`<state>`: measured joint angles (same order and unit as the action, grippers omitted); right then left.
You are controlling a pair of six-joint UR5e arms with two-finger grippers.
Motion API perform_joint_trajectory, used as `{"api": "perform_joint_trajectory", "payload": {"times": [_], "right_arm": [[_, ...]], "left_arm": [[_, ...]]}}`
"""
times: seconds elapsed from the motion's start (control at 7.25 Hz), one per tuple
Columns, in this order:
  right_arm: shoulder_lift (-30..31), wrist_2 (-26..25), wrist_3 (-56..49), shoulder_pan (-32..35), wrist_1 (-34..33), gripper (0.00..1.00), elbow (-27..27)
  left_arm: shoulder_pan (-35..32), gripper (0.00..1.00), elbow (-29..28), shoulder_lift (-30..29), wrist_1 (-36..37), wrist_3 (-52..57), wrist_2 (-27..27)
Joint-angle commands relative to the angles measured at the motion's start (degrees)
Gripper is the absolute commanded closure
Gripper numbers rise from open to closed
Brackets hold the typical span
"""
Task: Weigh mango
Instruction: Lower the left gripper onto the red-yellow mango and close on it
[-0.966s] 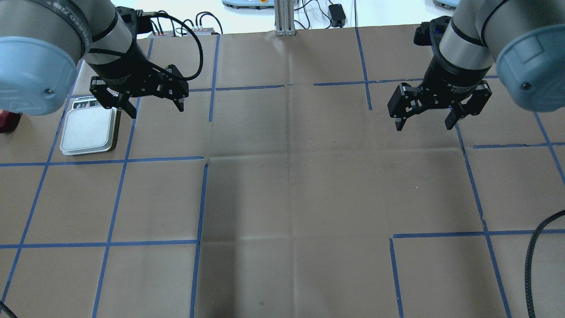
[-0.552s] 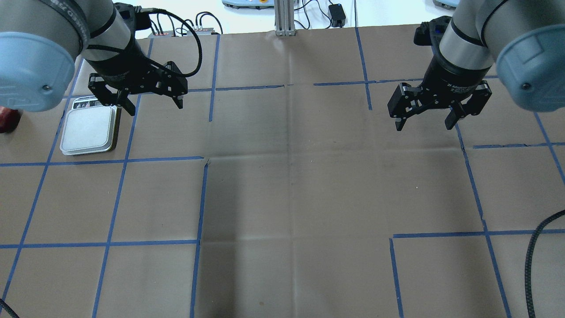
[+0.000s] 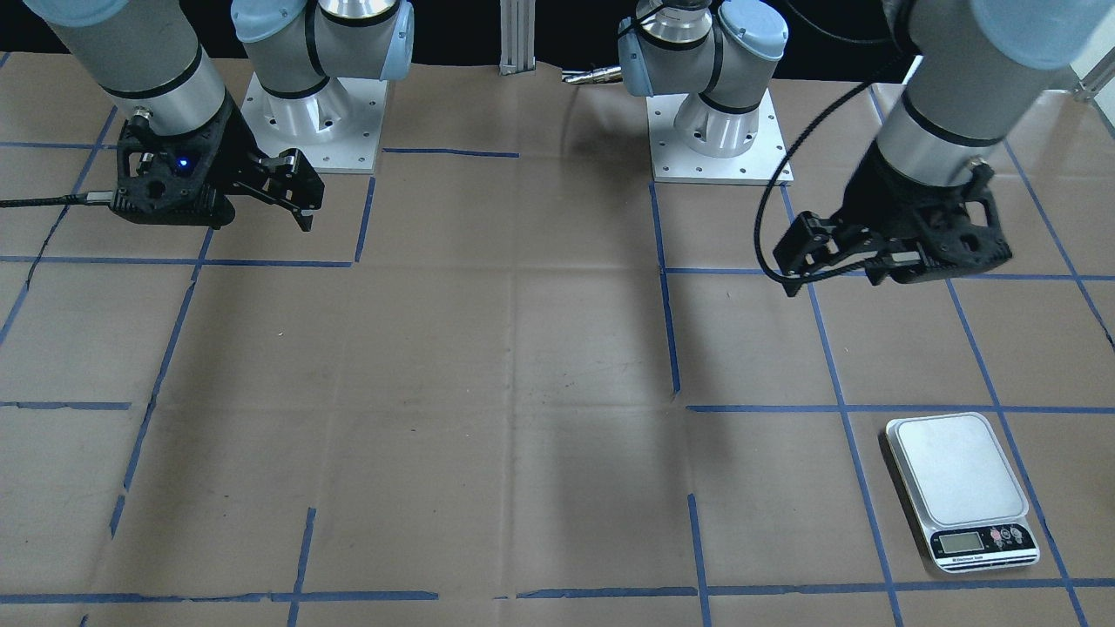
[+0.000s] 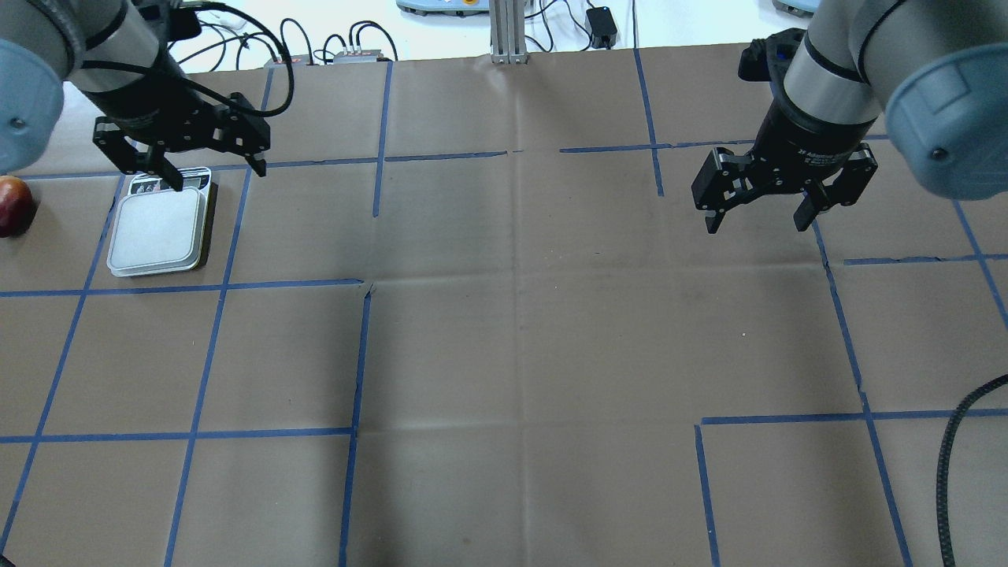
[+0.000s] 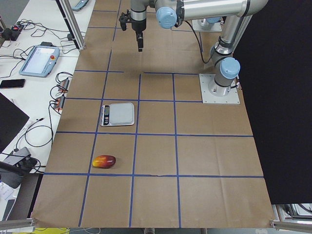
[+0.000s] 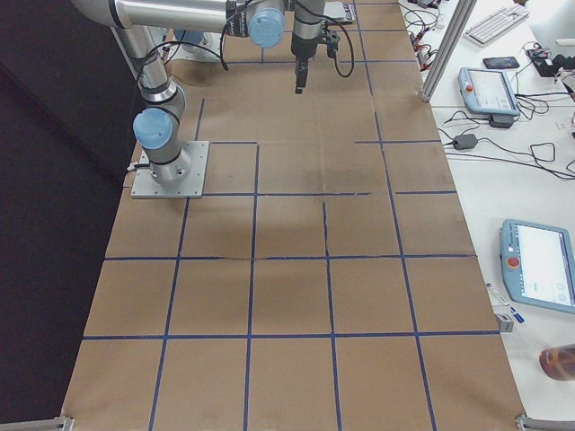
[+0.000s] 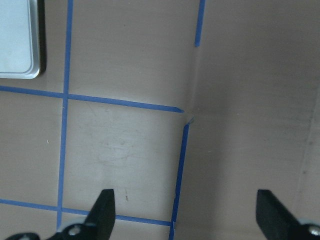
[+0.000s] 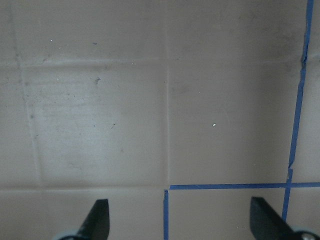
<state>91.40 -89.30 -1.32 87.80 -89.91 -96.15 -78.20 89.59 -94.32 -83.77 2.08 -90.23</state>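
Note:
The mango (image 4: 12, 206), dark red fading to orange, lies on the table at the far left edge of the overhead view, left of the scale (image 4: 157, 232). It also shows in the exterior left view (image 5: 104, 161), nearer the camera than the scale (image 5: 117, 114). My left gripper (image 4: 216, 175) is open and empty, raised above the scale's far right corner. In the left wrist view (image 7: 185, 210) only the scale's corner (image 7: 17, 40) shows. My right gripper (image 4: 756, 224) is open and empty, raised over bare table at the right; the right wrist view (image 8: 181, 215) shows only paper.
The table is covered in brown paper with a blue tape grid (image 4: 354, 354). A black cable (image 4: 953, 441) loops in at the right front. An aluminium post (image 4: 508, 31) and cables stand at the far edge. The arm bases (image 3: 719, 131) sit behind.
My left arm has moved left and away toward the far edge, uncovering the scale's display and the mango at the left edge. The right arm has not moved.

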Motion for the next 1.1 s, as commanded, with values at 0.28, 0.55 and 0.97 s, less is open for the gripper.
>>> {"api": "perform_joint_trajectory", "payload": {"times": [0.28, 0.55, 0.97], "right_arm": [[0.0, 0.0, 0.0, 0.0, 0.0, 0.0, 0.0], [0.0, 0.0, 0.0, 0.0, 0.0, 0.0, 0.0], [0.0, 0.0, 0.0, 0.0, 0.0, 0.0, 0.0]], "left_arm": [[23.5, 0.0, -11.2, -13.7, 4.5, 22.7, 0.8], [30.2, 0.0, -24.9, -26.2, 4.6, 32.5, 0.8], [34.5, 0.0, -43.5, -44.2, 4.6, 41.1, 1.3]]}}
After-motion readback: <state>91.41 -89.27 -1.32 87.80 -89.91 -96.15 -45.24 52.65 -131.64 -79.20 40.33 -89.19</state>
